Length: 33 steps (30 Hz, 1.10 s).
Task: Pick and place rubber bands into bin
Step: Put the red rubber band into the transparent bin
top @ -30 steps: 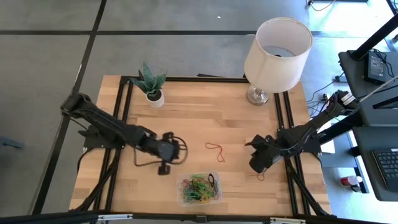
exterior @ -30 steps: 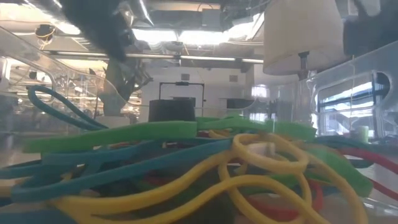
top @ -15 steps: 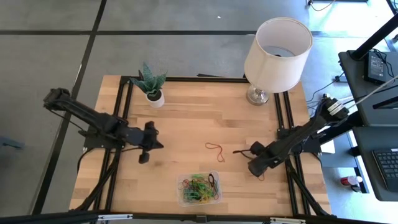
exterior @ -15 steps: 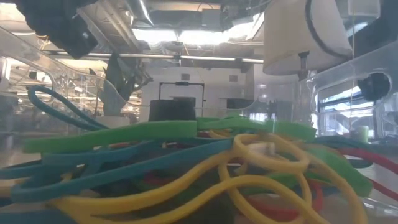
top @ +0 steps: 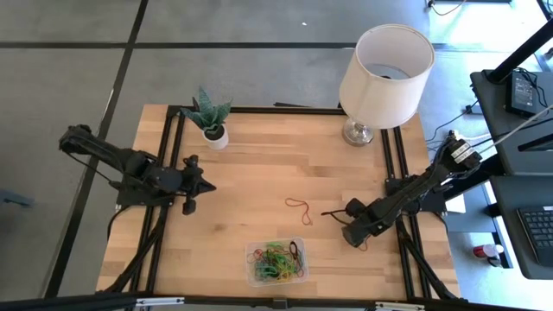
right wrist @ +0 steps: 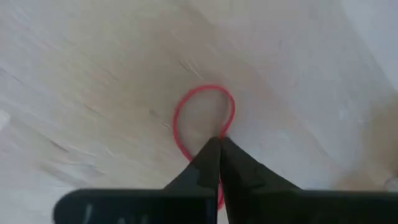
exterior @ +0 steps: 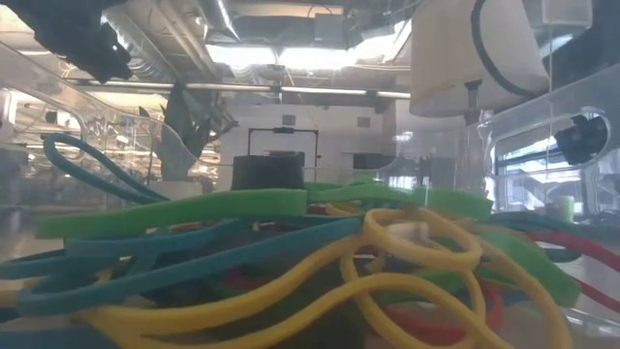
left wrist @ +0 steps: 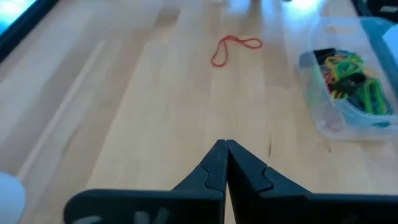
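The clear bin (top: 276, 262) stands near the table's near edge, with a heap of green, yellow, red and black rubber bands (top: 275, 259) in it; the heap fills the low view (exterior: 291, 252). One red band (top: 300, 208) lies loose on the wood at mid-table and also shows in the left wrist view (left wrist: 233, 48). My right gripper (top: 352, 237) is down at the table, right of the bin, shut at another red band (right wrist: 204, 118). My left gripper (top: 192, 187) is shut and holds nothing, well left of the loose band, with the bin (left wrist: 348, 81) ahead of it. My right gripper has its shut fingertips (right wrist: 211, 152) on the red band's near side (right wrist: 222, 133), coming from above and pointing almost straight down. The band's loop lies flat on the wood ahead of the fingertips. The fingers hide the pinch itself.
A small potted plant (top: 208, 117) stands at the far left of the table and a lamp with a white shade (top: 384, 65) at the far right. Black rails (top: 173, 155) run along both sides. Bare wood lies between the arms.
My left gripper has drawn back from beside the bin toward the table's left and far edges. My right gripper has moved a little toward the near edge and down onto the red band by the right rail.
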{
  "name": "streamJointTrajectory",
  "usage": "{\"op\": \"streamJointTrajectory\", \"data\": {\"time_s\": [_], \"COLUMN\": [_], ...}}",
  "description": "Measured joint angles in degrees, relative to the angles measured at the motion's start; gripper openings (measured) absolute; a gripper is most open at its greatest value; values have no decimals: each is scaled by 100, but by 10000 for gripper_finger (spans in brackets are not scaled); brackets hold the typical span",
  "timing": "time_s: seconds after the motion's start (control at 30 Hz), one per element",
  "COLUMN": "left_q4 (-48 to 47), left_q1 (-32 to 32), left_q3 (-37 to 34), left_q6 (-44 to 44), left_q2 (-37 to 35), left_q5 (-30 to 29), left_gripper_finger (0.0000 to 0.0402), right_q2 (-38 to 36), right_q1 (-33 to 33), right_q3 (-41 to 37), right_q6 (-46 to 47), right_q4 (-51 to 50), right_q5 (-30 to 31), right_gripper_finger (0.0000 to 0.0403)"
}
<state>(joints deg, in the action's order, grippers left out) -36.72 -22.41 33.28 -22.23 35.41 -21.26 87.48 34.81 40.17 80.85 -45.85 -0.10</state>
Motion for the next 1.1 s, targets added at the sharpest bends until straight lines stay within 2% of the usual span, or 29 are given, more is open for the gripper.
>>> {"op": "streamJointTrajectory", "data": {"time_s": [0.17, 0.27, 0.5, 0.77, 0.97, 1.1], "left_q4": [-62, -19, 565, 1262, 1274, 1274], "left_q1": [2, 2, 2, 2, 2, 2], "left_q3": [-173, -457, -1201, -1622, -1633, -1633], "left_q6": [109, 40, -99, -252, -112, -97], "left_q2": [-365, -602, -947, -956, -956, -956], "left_q5": [-129, -133, -38, 249, 392, 514], "left_gripper_finger": [2, 2, 2, 2, 2, 2], "right_q2": [-154, -128, -88, 640, 1706, 2354], "right_q1": [0, 0, 4, 175, 184, 219], "right_q3": [757, 1351, 2742, 4518, 6061, 6840], "right_q6": [8, 10, -54, -1269, -2586, -2850], "right_q4": [-538, -1097, -1487, -1257, -1107, -1259], "right_q5": [331, 733, 1739, 3067, 3079, 2861], "right_gripper_finger": [3, 2, 1, 0, 0, 0]}}
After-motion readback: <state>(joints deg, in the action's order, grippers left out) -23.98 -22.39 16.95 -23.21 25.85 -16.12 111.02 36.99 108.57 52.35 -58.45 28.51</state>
